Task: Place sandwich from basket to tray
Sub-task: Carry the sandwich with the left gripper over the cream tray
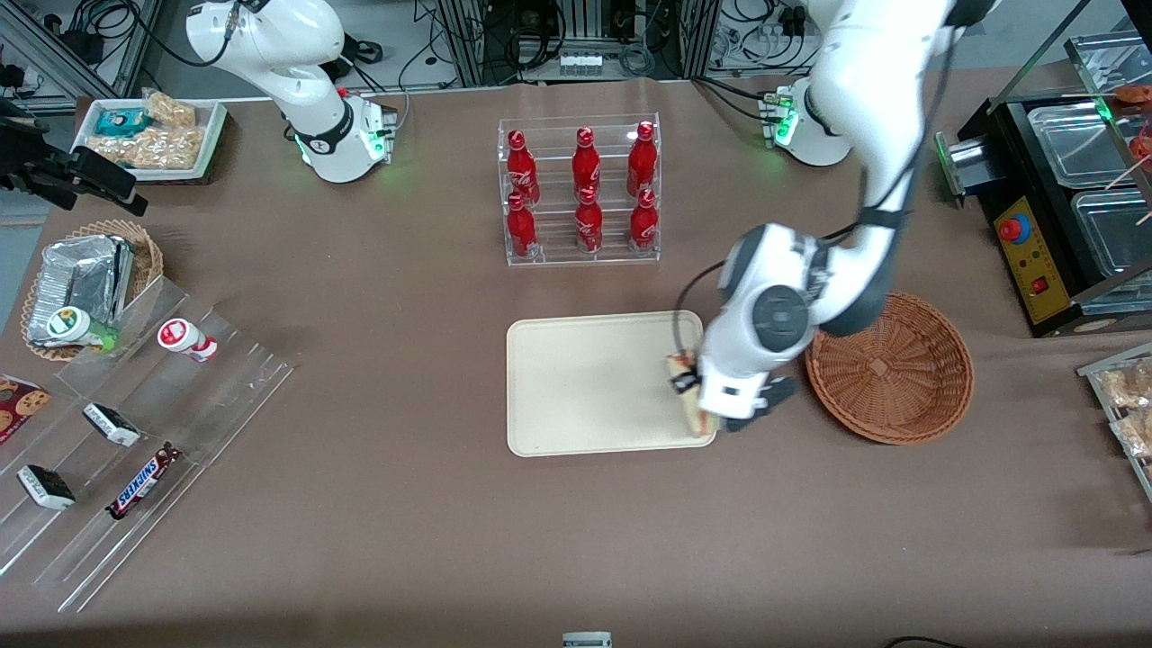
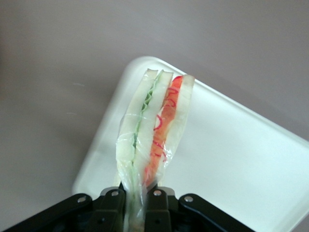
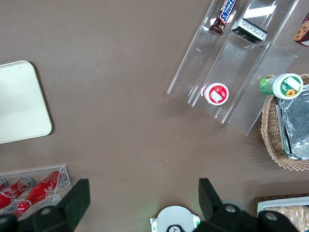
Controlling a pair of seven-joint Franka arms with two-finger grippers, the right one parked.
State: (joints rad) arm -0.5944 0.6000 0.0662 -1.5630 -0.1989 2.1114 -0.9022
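The sandwich [image 1: 684, 385], a clear-wrapped wedge with green and red filling [image 2: 154, 130], hangs in my gripper [image 1: 704, 407] over the tray's short edge nearest the basket. In the left wrist view the gripper [image 2: 136, 194] is shut on the wrap at the wedge's narrow end, with the cut side facing the camera. The cream tray [image 1: 585, 387] lies flat under it, one rounded corner [image 2: 140, 65] showing past the sandwich. It also appears in the right wrist view [image 3: 19, 101]. The reddish-brown wicker basket [image 1: 891, 369] stands beside the tray, toward the working arm's end, with nothing in it.
A clear rack of red bottles [image 1: 580, 189] stands farther from the camera than the tray. Toward the parked arm's end are a stepped acrylic shelf with snack bars [image 1: 135, 432], a lighter wicker basket with a foil pack [image 1: 85, 279] and a white snack tray [image 1: 148, 135]. A black appliance [image 1: 1062, 207] sits at the working arm's end.
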